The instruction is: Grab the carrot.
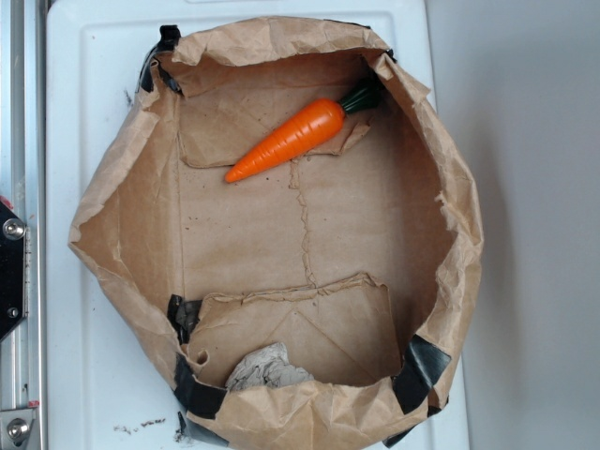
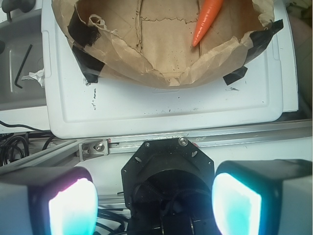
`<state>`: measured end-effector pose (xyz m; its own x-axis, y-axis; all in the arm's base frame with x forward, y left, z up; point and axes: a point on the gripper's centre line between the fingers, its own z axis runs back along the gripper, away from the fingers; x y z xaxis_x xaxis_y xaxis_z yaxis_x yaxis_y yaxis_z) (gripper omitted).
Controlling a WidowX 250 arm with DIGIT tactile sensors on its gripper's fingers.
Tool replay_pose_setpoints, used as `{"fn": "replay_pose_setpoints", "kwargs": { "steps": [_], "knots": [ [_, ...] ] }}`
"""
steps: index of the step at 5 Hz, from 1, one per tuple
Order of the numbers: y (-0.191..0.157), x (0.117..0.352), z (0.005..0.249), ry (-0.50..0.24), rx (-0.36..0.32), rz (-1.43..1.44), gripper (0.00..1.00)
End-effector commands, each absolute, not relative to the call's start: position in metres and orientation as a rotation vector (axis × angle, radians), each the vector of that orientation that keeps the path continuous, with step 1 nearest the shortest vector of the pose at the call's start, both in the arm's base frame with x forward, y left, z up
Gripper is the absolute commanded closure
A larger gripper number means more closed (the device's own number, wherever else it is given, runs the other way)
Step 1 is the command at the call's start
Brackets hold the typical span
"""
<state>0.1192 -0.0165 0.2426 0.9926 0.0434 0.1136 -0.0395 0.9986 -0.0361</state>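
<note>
**Pincer apart from carrot**

The pincer point(image 2: 154, 205) stands wide open and holds nothing. Beyond it lies the white worktop point(image 2: 161, 110), then the brown paper bag point(image 2: 161, 73). The carrot point(image 2: 206, 22) lies inside the bag, well apart from the pincer.

White plastic tray point(image 1: 75, 375) (scuffed), aluminium rail point(image 2: 234, 137) alongside, pale grey surface point(image 1: 534, 234) beyond, even lighting

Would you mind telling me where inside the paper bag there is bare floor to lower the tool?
The widest bare patch is the middle floor, between the carrot and the folded flap. Crowded spots: the carrot's corner and the crumpled wad by the near wall of the bag.
</note>
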Motion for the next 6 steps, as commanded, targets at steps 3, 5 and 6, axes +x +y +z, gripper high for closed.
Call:
{"fn": "replay_pose_setpoints", "kwargs": {
  "steps": [3, 5, 6],
  "knots": [
    [-0.020, 0.220, 0.223, -0.179, -0.055, 0.204, 0.00],
    [0.022, 0.300, 0.180, -0.304, -0.142, 0.162, 0.00],
    [0.043, 0.311, 0.162, -0.295, -0.153, 0.215, 0.00]
  ]
}}
